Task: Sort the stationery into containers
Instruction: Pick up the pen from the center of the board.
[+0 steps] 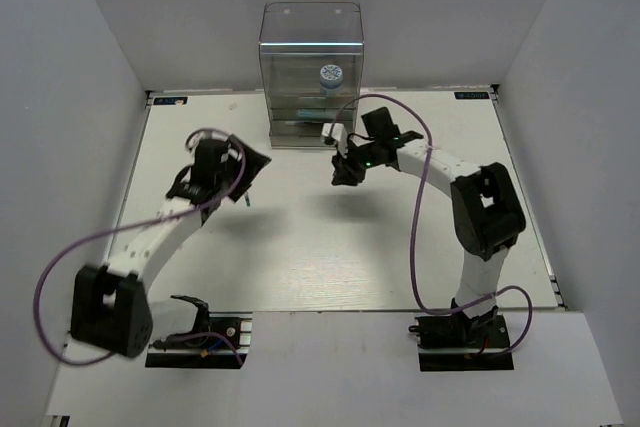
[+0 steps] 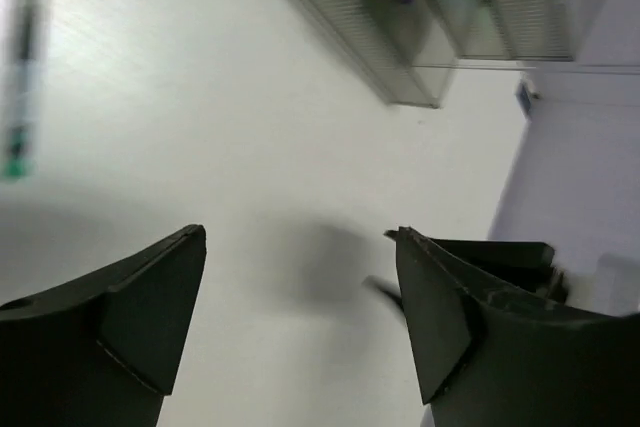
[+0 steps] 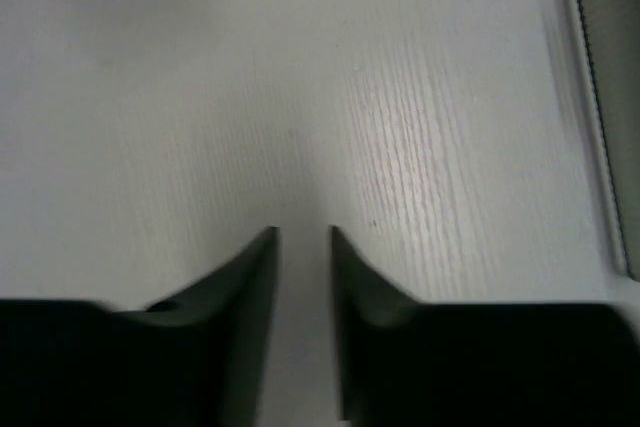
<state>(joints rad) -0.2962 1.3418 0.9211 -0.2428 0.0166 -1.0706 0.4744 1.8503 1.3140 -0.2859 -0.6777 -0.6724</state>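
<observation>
Overhead view: I have the left tool (image 1: 245,160) above the left-centre of the white counter (image 1: 300,257). The right tool (image 1: 344,175) is just in front of the clear cabinet (image 1: 310,47), near its lower right corner. Inside the cabinet, the blue-and-white roll (image 1: 331,75) sits in the upper compartment, above the stack of shallow drawers (image 1: 305,119). A teal item (image 1: 312,112) shows through one drawer front, too small for me to identify. Left wrist view: the left tool (image 2: 300,297) stands wide, its two dark fingers (image 2: 130,317) far apart with only bare counter between them. A thin pen (image 2: 20,57) with teal marks, blurred, appears at the left edge, outside the left finger and clear of it. I cannot tell whether it rests on the counter. The cabinet (image 2: 450,17) lies ahead and to the right. Right wrist view: the right tool (image 3: 300,247) is narrow, and the slim gap between its fingers (image 3: 235,287) shows bare counter with nothing gripped. The cabinet's edge (image 3: 605,97) runs down the right side, apart from the fingertips.
</observation>
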